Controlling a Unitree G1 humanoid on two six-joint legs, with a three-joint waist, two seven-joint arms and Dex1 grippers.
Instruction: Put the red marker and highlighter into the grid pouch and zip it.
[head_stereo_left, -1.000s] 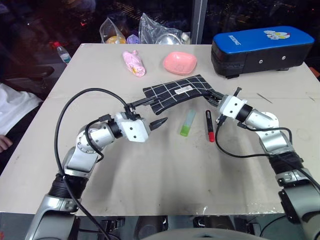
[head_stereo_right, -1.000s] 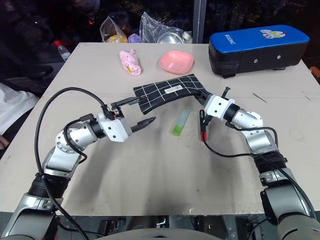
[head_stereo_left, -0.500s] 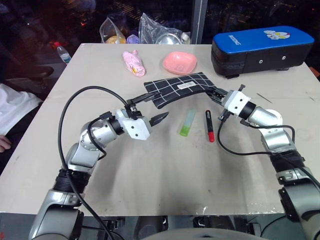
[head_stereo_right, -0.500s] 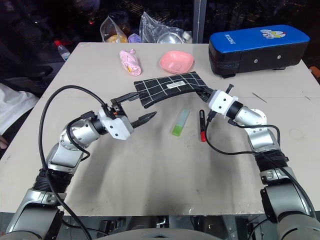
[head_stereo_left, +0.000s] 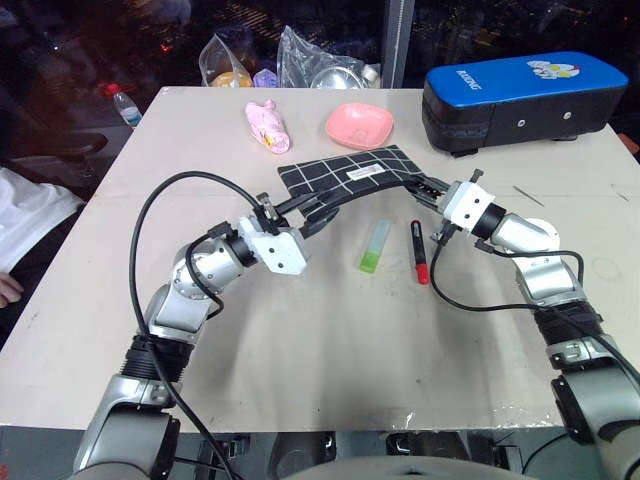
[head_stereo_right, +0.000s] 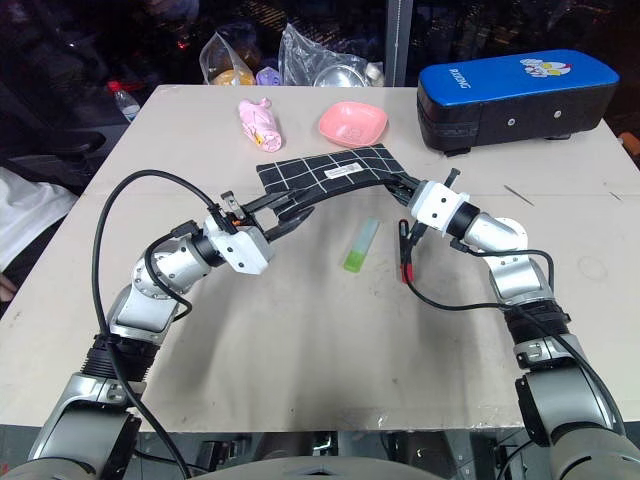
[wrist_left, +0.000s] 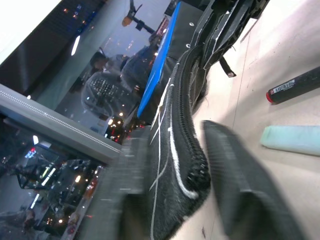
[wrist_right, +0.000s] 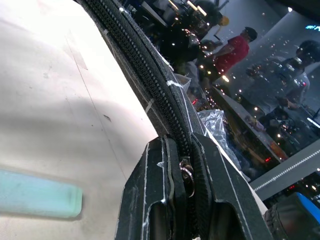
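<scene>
Grid pouch (head_stereo_left: 345, 178) stretched between both arms, to expose zipper | left gripper (head_stereo_left: 312, 217) open around its near end | right gripper (head_stereo_left: 428, 190) clamped at zipper-pull end | highlighter (head_stereo_left: 376, 246), red marker (head_stereo_left: 419, 252) lay on table just below pouch, unpacked.

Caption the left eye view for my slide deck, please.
Right gripper shut on the grid pouch, left open around its end; highlighter and red marker lie on the table.

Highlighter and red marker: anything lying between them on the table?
Nothing: in the left eye view, bare table separates the highlighter from the red marker.
</scene>
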